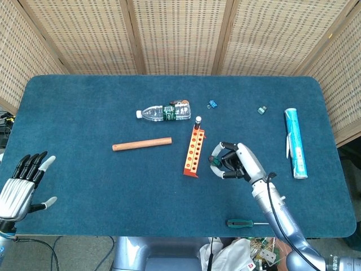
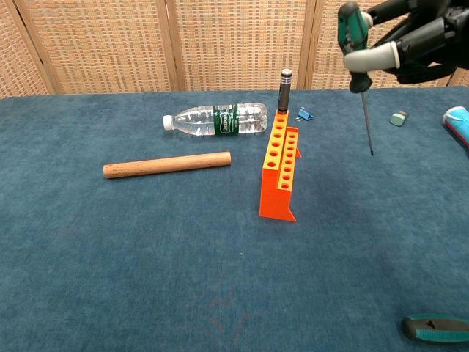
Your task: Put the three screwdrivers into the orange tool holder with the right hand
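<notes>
The green-handled screwdriver point(image 2: 357, 44) hangs nearly upright at the upper right of the chest view, handle up and thin shaft pointing down, gripped around the handle by the right robot hand point(image 2: 410, 37), whose fingers are wrapped closed on it. The orange tool holder point(image 2: 281, 163) stands on the blue surface point(image 2: 146, 249) at frame centre, to the left of and below the tip, its rows of holes running away from the camera; a black-handled screwdriver point(image 2: 284, 90) already stands in a hole at the far end. The tip is apart from the holder, so the coming move appears to call for a shift leftward and then down, keeping the shaft vertical over an open hole. A third screwdriver point(image 1: 242, 223) lies flat near the bottom edge of the head view. The left robot hand point(image 1: 20, 183) rests at the lower left of that view, fingers spread, holding nothing, well apart from the holder. A water bottle point(image 2: 216, 119) and wooden dowel point(image 2: 167, 164) lie left of the holder.
</notes>
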Tool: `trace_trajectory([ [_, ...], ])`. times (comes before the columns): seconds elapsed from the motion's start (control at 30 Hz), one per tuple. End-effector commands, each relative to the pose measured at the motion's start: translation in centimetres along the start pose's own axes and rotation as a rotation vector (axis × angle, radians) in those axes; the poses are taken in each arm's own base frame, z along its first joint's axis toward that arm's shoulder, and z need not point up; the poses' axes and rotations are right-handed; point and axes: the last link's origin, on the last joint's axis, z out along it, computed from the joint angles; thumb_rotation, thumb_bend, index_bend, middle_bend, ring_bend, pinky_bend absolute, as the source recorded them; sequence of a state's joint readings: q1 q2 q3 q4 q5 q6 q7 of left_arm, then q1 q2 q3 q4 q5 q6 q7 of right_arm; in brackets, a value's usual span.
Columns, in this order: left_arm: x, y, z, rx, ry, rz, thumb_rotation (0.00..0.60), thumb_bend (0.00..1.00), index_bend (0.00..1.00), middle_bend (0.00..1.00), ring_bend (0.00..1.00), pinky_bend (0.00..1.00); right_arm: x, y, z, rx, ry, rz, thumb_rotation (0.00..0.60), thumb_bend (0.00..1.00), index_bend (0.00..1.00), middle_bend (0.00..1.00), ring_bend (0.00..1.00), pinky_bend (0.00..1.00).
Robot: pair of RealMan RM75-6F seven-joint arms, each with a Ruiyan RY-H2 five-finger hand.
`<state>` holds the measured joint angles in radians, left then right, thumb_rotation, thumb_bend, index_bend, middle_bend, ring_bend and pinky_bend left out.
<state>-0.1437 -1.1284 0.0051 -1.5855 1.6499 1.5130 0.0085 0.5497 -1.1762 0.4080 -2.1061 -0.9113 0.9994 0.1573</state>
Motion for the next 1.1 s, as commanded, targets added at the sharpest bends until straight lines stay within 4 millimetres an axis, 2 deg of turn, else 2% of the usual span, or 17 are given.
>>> trace_trajectory([
  [0.03, 0.0, -0.1, 0.1, 0.003, -0.001, -0.001, 0.6, 0.0, 0.0, 0.0, 0.0, 0.0, 0.5, 0.5, 1.4, -0.002, 0.017, 0.085, 0.6, 0.56, 0.61, 0.96, 0.86, 1.0],
  [0.53, -0.3, -0.6, 0.8, 0.031, -0.018, -0.003, 0.6, 0.0, 0.0, 0.0, 0.0, 0.0, -1.5, 0.0, 6.1, 0.067, 0.048, 0.304, 0.6, 0.56, 0.62, 0.96, 0.86, 1.0],
  [0.93, -0.6, -1.2, 1.5, 0.064, -0.034, 0.0, 0.6, 0.0, 0.0, 0.0, 0.0, 0.0, -4.5, 0.0, 11.1, 0.062, 0.041, 0.293, 0.6, 0.56, 0.63, 0.96, 0.86, 1.0],
  [1.1, -0.6, -1.3, 1.7, 0.073, -0.034, 0.0, 0.6, 0.0, 0.0, 0.0, 0.0, 0.0, -5.2, -0.3, 12.3, 0.056, 0.045, 0.307, 0.6, 0.57, 0.63, 0.96, 0.86, 1.0],
])
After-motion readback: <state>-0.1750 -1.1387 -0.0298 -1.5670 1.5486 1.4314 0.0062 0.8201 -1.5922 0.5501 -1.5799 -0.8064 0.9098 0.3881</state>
